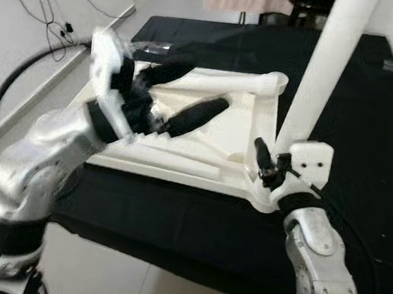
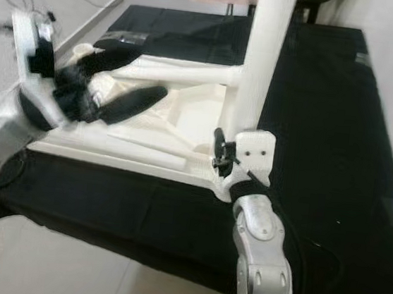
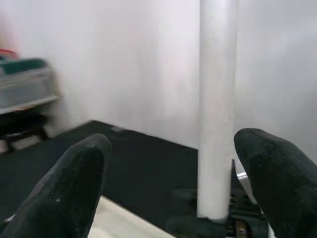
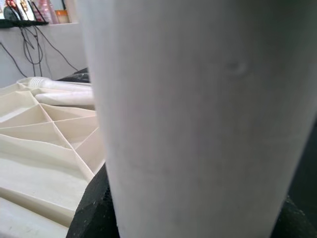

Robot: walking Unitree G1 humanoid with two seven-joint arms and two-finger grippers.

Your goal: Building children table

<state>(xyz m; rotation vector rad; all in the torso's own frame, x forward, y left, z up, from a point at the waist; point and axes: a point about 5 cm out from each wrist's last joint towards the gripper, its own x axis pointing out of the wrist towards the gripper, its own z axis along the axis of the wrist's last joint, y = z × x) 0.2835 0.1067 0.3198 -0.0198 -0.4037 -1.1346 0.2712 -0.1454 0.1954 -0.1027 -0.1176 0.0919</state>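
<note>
Tabletop (image 1: 179, 170) lies upside down on the black surface (image 1: 369, 124), one leg (image 1: 326, 69) upright in its corner, grasped by the right hand (image 1: 278, 174); other legs (image 1: 218, 82) lie loose, left hand (image 1: 181, 95) released.

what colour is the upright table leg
White, clearest in the left wrist view: table leg.

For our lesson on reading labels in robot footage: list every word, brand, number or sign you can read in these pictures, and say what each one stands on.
None can be read.
Upturned white tabletop: plain, no print.
Upright white table leg: plain, no print.
Black cloth: no lettering.
Bottles on the wall shelf: too small and blurred to read.
</note>
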